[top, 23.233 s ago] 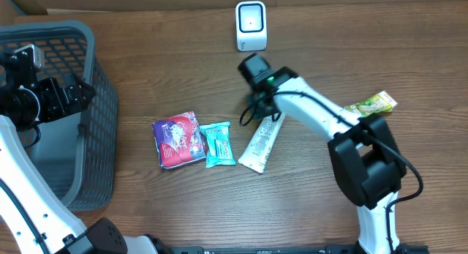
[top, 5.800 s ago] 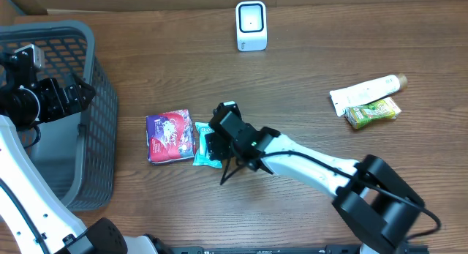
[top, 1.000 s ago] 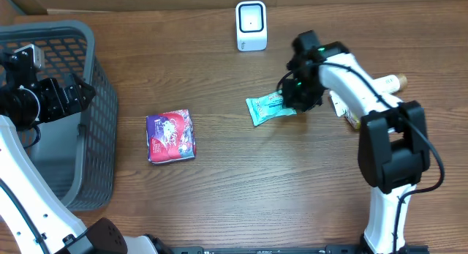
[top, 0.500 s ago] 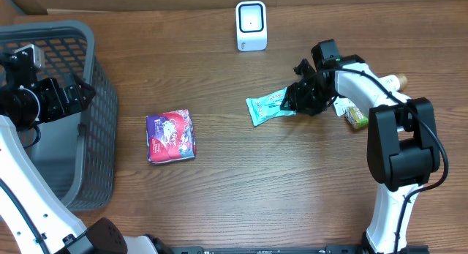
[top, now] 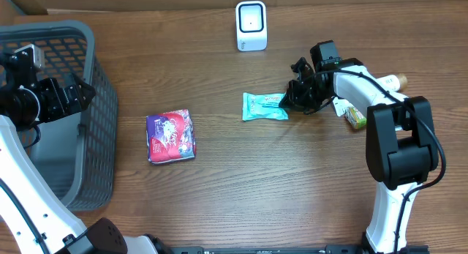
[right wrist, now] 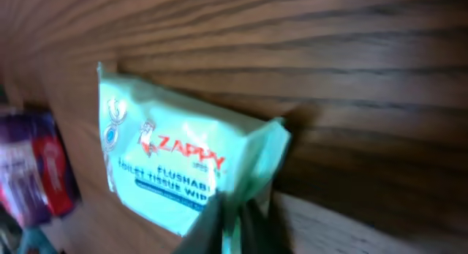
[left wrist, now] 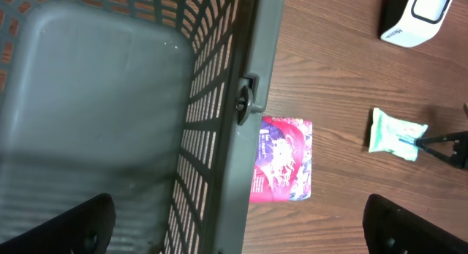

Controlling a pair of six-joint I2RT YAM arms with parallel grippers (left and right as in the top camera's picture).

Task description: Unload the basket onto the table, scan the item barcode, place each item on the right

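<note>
The right gripper (right wrist: pixel 231 228) has its fingers drawn fully together on the crimped end seam of the wipes packet (right wrist: pixel 179 166) — a thin pinch at one corner, with none of the packet's body between them. The packet (top: pixel 263 106) lies flat on the table (top: pixel 241 195), printed face up, well below the scanner (top: pixel 251 25) and apart from it. No barcode shows on the visible face; it is probably on the underside, though that cannot be confirmed. Principal risk: with so little material in the grip, the packet may hang, swing or twist once lifted, or the slick seam may slide out altogether. A second risk is that the code reaches the scanner window facing the wrong way, since the wrist would have to turn the packet over before the window — that turn loads the weak grip further. Behind the wrist, the white tube (top: pixel 369 86) and green sachet (top: pixel 357 116) lie close to the forearm, and a wide sweep could knock them. The red pouch (top: pixel 171 135) is well clear to the left. The left gripper (left wrist: pixel 234 228) is spread wide and holds nothing above the basket (left wrist: pixel 252 71), so it poses no hazard.
</note>
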